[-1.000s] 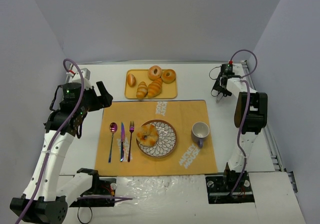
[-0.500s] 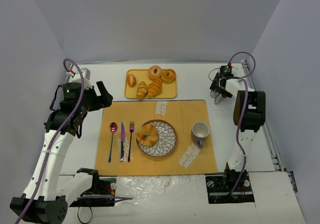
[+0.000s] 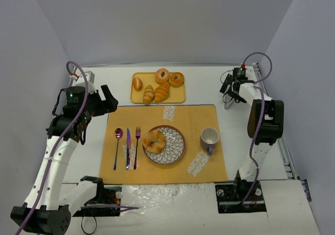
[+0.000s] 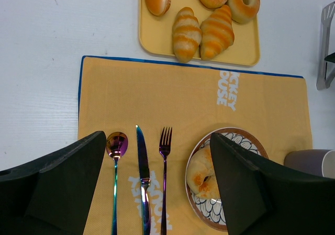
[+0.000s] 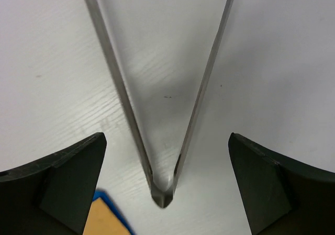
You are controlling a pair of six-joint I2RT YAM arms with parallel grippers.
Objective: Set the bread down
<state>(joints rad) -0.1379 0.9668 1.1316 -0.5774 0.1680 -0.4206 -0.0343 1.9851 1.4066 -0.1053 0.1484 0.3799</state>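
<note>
A: Cutlery?
B: Spoon [image 4: 116, 141], knife [image 4: 142, 167], fork [image 4: 165, 161]: polished metal that showed an iridescent sheen.
A: Placemat, tray?
B: Placemat [image 3: 199, 120] was matt cloth; tray [image 4: 157, 36], smooth plastic.
A: Bread?
B: Bread [image 3: 154, 141] had a ridged, dull crust.
A: Tongs, table?
B: Tongs [image 5: 118, 88] were smooth bare metal; table [image 5: 272, 62], matt white, faintly grained.

Orange placemat [image 3: 193, 117]: patterned plate [image 3: 178, 143] bearing the bread [image 3: 154, 141]; spoon [image 3: 116, 150], knife [image 3: 127, 148] and fork [image 3: 136, 148] to its left; cup [image 3: 210, 137] to its right. Yellow tray [image 3: 179, 97] beyond, holding five pastries [image 3: 162, 92].
</note>
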